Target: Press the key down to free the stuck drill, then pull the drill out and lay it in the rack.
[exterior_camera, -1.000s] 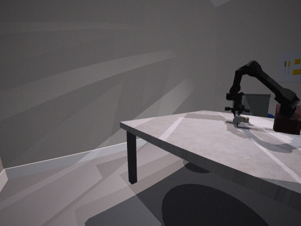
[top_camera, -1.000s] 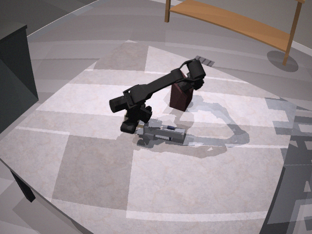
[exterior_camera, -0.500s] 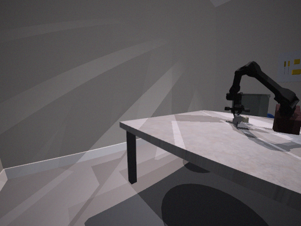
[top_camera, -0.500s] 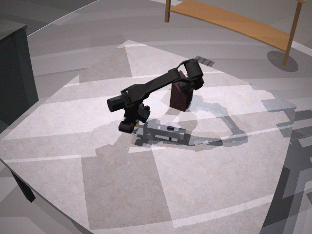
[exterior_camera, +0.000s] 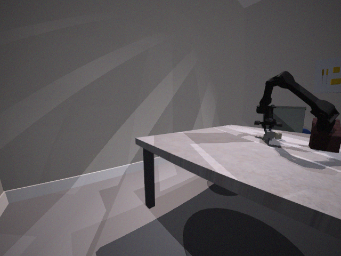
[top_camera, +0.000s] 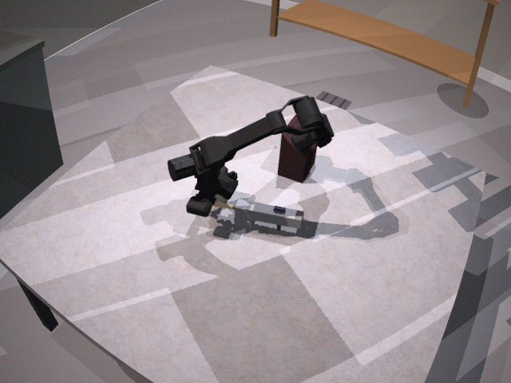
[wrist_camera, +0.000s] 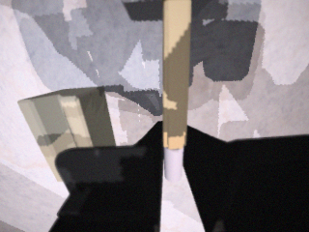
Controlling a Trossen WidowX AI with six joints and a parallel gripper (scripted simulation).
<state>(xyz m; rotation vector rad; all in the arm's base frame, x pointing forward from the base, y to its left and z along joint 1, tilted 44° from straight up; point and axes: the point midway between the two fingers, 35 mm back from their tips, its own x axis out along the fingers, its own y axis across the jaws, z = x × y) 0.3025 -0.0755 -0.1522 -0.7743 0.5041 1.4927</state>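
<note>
Drill, a slim tan rod with a pale grey tip (wrist_camera: 175, 77), runs up the middle of the wrist view, its far end hidden among dark blurred shapes at the top edge. The black parallel-jaw gripper (wrist_camera: 175, 161) is pinched on the rod's pale tip, and its two dark fingers fill the lower part of that view, cut off by the frame. Left of the drill sits a tan block-shaped rack (wrist_camera: 68, 128), partly covered by one finger. From above, the drill (top_camera: 226, 203) shows only as a short tan sliver between the gripper (top_camera: 212, 202) and a long grey metal housing block (top_camera: 274, 216) lying on the marbled grey table (top_camera: 313, 313). A small dark blue key (top_camera: 279, 209) sits on top of that housing; whether it is pressed is too small to tell. Behind the housing stands a dark red base block (top_camera: 295, 158) carrying the arm. In the exterior view everything is tiny, and the gripper (exterior_camera: 267, 131) merges with the housing.
</note>
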